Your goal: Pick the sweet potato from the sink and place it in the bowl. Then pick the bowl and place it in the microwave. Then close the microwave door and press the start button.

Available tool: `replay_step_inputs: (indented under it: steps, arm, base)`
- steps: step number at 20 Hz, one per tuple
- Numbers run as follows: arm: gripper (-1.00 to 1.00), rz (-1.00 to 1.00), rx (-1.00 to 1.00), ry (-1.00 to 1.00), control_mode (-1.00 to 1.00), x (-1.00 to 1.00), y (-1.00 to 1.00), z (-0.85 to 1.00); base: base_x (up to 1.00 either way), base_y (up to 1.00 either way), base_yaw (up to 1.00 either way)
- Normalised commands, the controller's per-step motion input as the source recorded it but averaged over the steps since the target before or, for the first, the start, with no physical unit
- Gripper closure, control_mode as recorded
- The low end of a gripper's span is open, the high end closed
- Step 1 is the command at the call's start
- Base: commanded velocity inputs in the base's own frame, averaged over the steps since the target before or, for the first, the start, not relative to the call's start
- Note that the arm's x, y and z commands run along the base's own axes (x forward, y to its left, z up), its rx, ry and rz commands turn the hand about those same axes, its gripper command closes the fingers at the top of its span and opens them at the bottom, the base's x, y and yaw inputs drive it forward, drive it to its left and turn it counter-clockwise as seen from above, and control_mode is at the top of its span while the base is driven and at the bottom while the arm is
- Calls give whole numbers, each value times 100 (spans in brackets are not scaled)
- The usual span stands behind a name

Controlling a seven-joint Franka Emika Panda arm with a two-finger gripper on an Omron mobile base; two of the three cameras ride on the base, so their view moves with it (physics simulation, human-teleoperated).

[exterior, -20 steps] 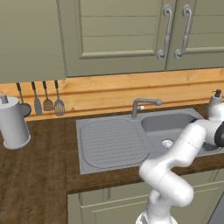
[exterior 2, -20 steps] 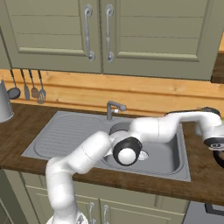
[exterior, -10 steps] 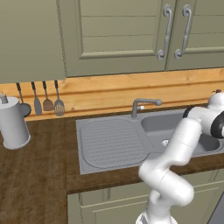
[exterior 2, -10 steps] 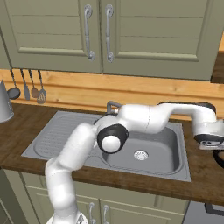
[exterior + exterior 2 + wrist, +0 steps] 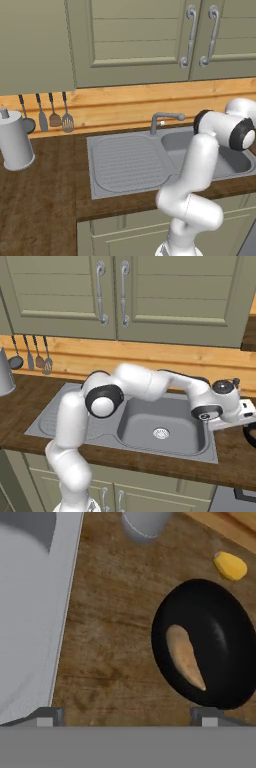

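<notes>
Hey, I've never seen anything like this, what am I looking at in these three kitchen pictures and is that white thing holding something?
It's a simulated kitchen with a white robot arm. Two pictures come from cameras behind the arm, to its left and right, looking over a grey sink in a wooden counter. The third looks down from a camera on the arm's hand. There a sweet potato lies in a black bowl, a small yellow lump beyond it. The hand is open and holds nothing.
</notes>
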Motion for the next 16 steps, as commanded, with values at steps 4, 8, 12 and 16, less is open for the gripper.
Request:
replay_step_inputs:
  steps: [4,8,12,16]
  arm:
    - [-100,1,1,20,-100,3,-9,32]
    - [-100,4,12,8,-100,0,-6,9]
    - [-100,5,17,-1,-100,0,-16,-1]
    - [-100,3,9,0,-100,1,-33,0]
  base:
    - [0,0,0]
    - [0,0,0]
    - [0,0,0]
    - [0,0,0]
